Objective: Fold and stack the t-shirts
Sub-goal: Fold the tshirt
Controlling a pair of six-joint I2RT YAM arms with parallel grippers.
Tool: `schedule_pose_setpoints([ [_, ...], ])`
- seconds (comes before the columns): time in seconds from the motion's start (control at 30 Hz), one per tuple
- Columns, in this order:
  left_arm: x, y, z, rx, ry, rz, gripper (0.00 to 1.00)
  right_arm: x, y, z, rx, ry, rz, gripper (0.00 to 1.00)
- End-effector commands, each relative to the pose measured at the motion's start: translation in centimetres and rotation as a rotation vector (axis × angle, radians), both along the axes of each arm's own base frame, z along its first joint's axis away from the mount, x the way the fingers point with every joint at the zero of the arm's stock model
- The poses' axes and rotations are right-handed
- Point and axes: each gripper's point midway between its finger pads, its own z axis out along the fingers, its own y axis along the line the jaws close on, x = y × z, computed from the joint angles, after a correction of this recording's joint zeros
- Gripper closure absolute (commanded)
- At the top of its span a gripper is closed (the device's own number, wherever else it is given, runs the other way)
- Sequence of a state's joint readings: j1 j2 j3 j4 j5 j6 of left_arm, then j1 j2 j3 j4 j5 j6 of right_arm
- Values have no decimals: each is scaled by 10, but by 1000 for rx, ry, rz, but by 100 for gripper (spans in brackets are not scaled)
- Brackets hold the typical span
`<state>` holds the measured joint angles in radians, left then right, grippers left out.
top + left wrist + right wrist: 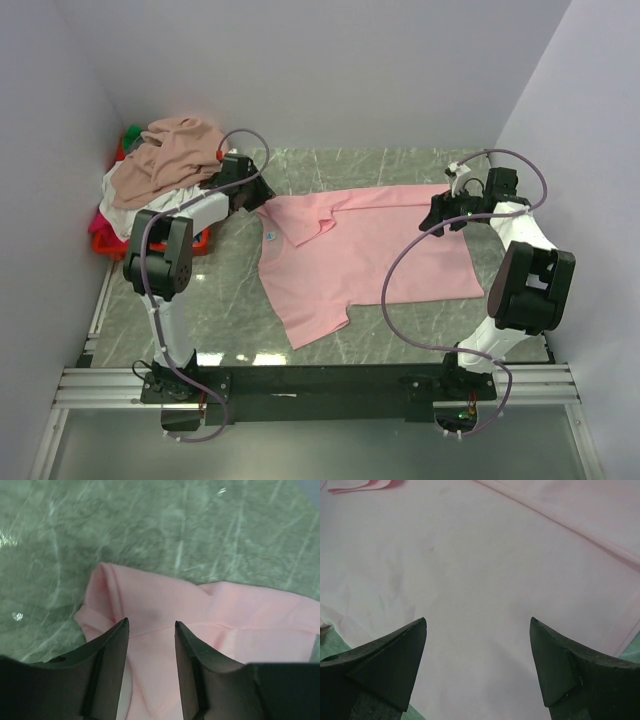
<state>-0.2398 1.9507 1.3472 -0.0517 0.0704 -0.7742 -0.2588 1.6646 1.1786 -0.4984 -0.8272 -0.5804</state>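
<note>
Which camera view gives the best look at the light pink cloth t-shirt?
The top external view: it shows the whole light pink cloth t-shirt spread out. The left wrist view catches only one folded edge; the right wrist view, only flat pink fabric.

Green marble-pattern table (230, 290) fills centre of frame. Red plastic basket (103, 243) at left edge, mostly hidden, against left wall. Plain white back wall (320, 70) across top. Aluminium rail (100, 385) and black bar (320, 380) along bottom.
</note>
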Motion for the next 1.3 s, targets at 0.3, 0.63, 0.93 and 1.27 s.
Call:
schedule_pose_setpoints([
  [0.3,14,15,-33,26,127,168,52,15,-6,14,-7,-49,-13,10],
  [0.63,30,13,-42,51,136,151,56,14,-8,9,-15,-42,-17,10],
  [0.93,40,19,-42,84,111,142,80,20,-18,6,-24,-33,-51,10],
  [1.27,64,25,-32,147,27,81,92,28,-33,-6,-44,5,-117,10],
])
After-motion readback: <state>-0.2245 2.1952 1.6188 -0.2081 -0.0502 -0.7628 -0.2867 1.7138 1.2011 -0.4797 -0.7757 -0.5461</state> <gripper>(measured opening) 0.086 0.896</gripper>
